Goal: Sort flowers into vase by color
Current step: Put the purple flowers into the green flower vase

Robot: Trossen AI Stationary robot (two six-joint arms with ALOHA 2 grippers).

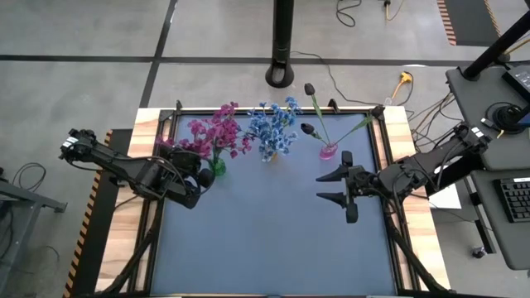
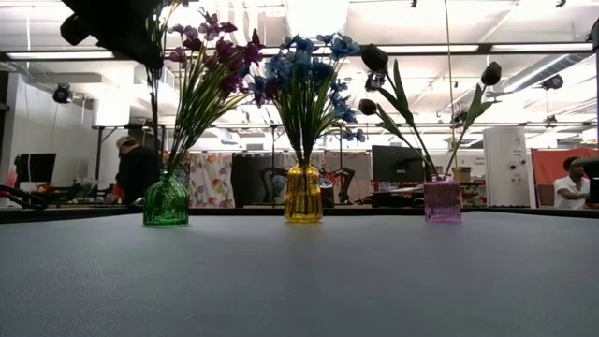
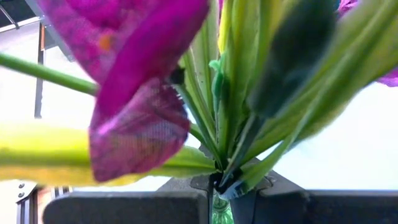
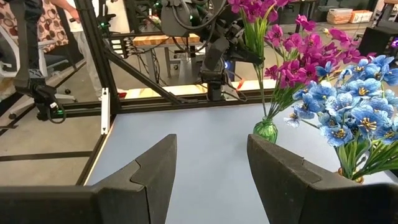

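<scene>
- My left gripper (image 1: pixel 201 176) is closed on the stems of the magenta flowers (image 1: pixel 211 132), just above the green vase (image 1: pixel 218 166) at about ten o'clock on the table.
- In the left wrist view the pinch appears to hold a stem (image 3: pixel 233 165), though blossoms crowd the lens and I cannot be sure how many.
- My right gripper (image 1: pixel 335 187) hovers at three o'clock with its fingers apart and nothing between them.
- The blue flowers (image 1: pixel 275 126) stand in the amber vase (image 2: pixel 303 194) at twelve o'clock; the dark buds (image 1: pixel 309 109) stand in the pink vase (image 1: pixel 329 151) at one o'clock.
- Step in hand, as I judge it: seating the last magenta sprig; the next move calls for releasing and lifting clear without dragging the bunch.
- The grey table mat (image 1: pixel 265 240) holds only the three vases.
- Beyond lies a workshop with monitors and a person (image 2: pixel 136 168) standing.
</scene>
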